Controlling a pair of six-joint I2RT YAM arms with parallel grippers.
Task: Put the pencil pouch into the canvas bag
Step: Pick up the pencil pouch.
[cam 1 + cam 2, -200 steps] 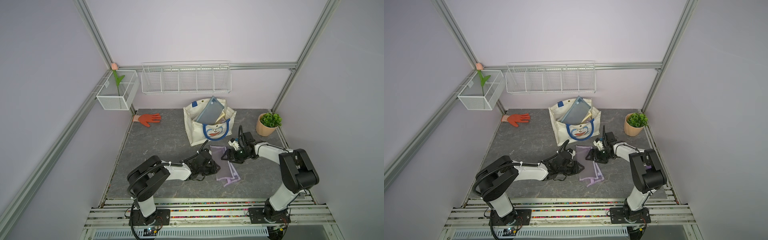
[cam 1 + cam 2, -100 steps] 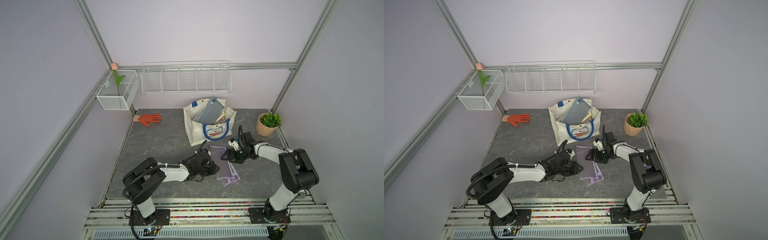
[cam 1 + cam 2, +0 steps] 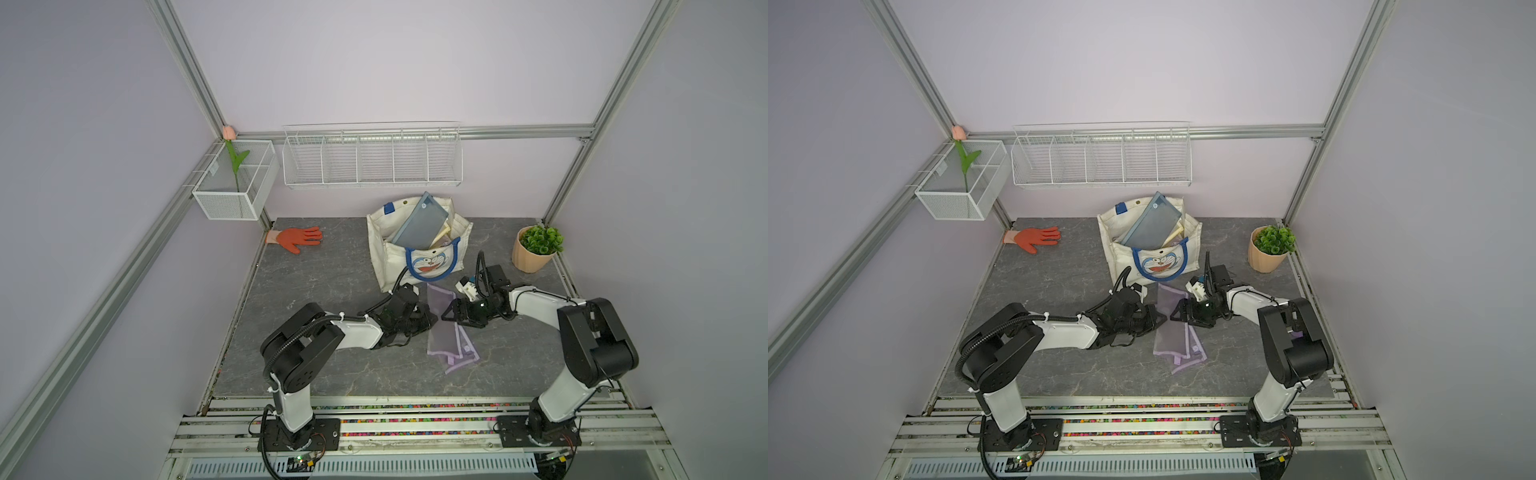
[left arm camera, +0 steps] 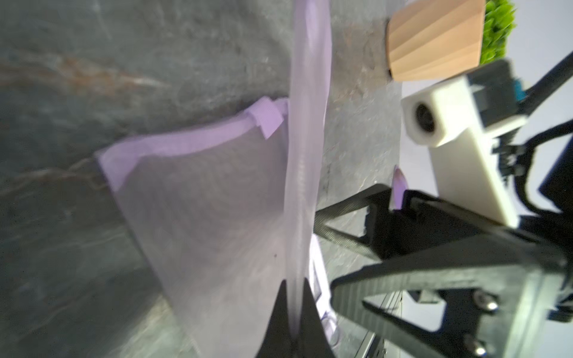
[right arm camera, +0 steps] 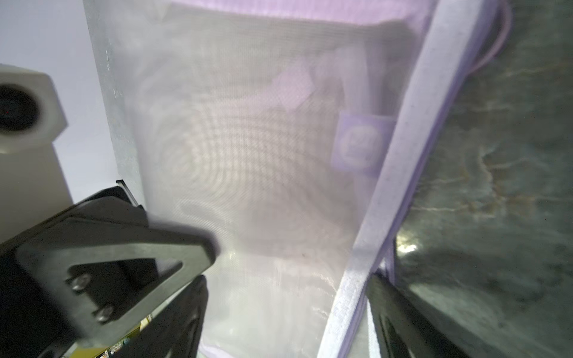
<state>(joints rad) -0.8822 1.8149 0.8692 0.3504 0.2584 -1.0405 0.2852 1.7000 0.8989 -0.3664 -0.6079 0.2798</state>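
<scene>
Starting at our left gripper (image 4: 293, 294), we found it clamped on an edge of the lavender pencil pouch (image 3: 444, 338); our right gripper (image 3: 449, 313) gaped wide astride the opposite trim. The pencil pouch was held up between them, long axis toward the canvas bag (image 3: 388, 253) just beyond. The right jaws were not closed on it.
</scene>
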